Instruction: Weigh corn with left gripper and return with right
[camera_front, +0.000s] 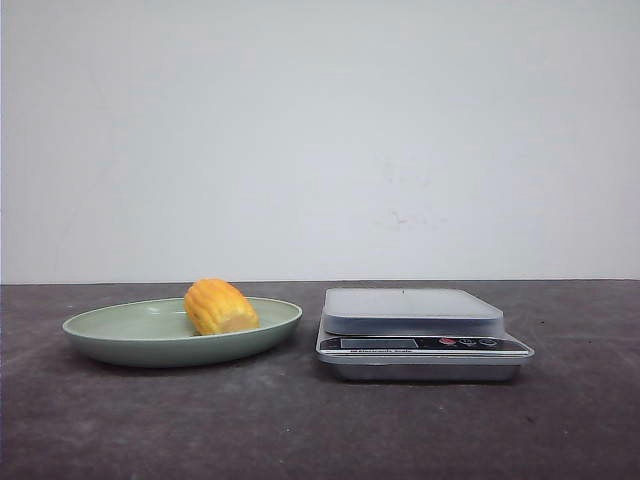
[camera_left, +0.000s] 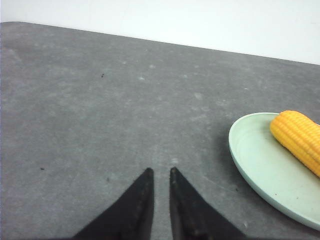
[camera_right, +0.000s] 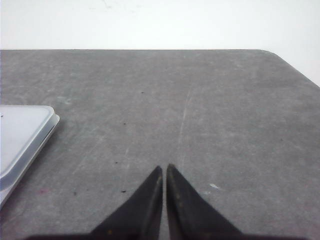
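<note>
Corn (camera_front: 221, 307) lies in green plate (camera_front: 120, 340), beside empty scale (camera_front: 415, 325), awaiting pickup. Left hand (camera_left: 160, 175) pressed nearly together, off plate over tabletop (camera_left: 100, 125). Right hand (camera_right: 164, 170) pressed together, holding nothing, parked beside scale.

The front view sits low, almost level with the counter (camera_front: 320, 420), facing a pale wall. Both wrist views look down and forward past their own fingers. The left wrist view shares the green plate (camera_left: 250, 165) with the front; the right shares only the scale (camera_right: 20, 135).
</note>
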